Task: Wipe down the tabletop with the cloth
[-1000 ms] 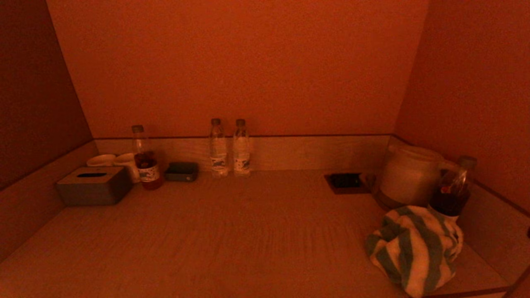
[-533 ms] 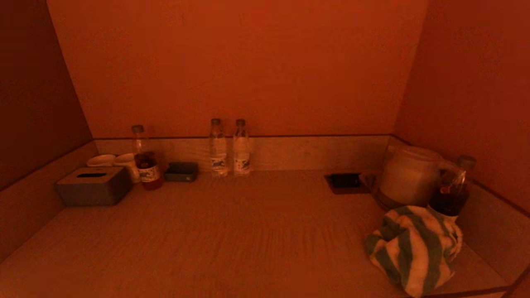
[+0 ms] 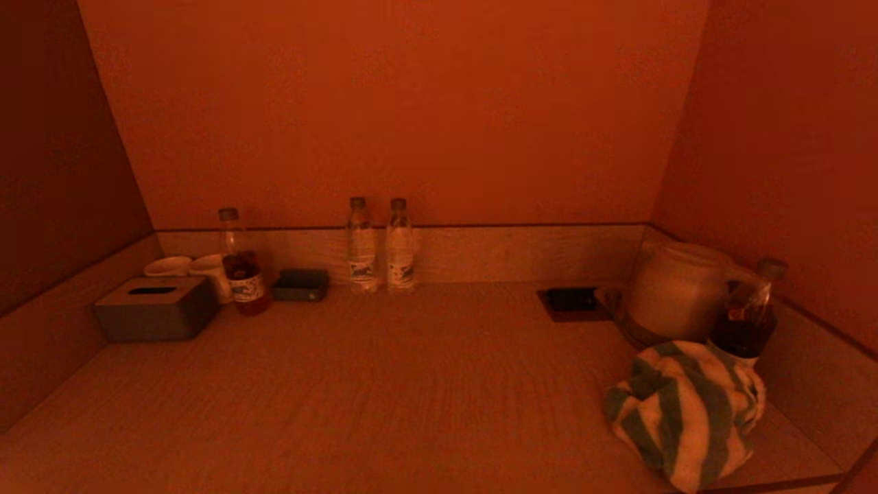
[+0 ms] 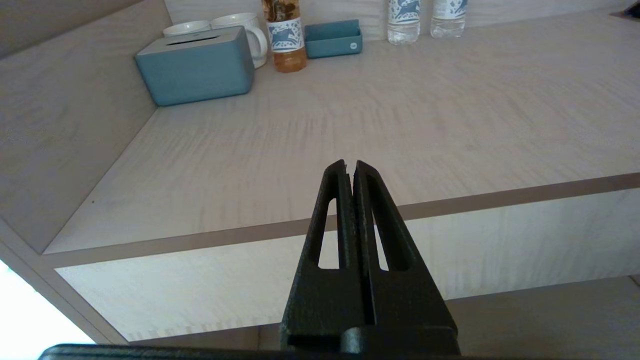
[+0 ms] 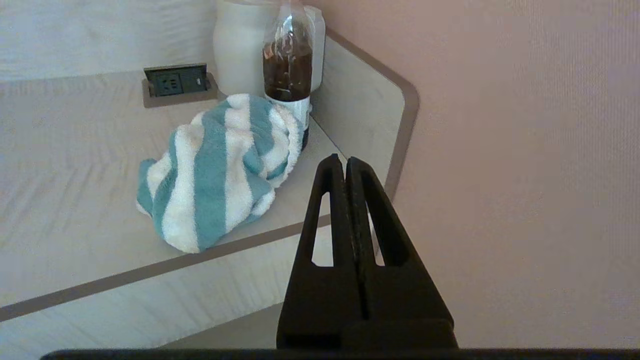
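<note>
Both tools are clenched with nothing in them: left tool [image 4: 350, 167] hangs off the worktop's [image 3: 384, 384] near edge, right tool [image 5: 339, 164] by the near right corner. The striped cloth [image 3: 686, 412] sits bunched there, leaning on a dark bottle [image 3: 746, 319], no clear long axis.

Two matte black grippers, alike in build.
The left gripper [image 4: 350, 167] and right gripper [image 5: 339, 162] each have tapered, grainy-surfaced fingers with long slotted cut-outs, widening toward a blocky base.
</note>
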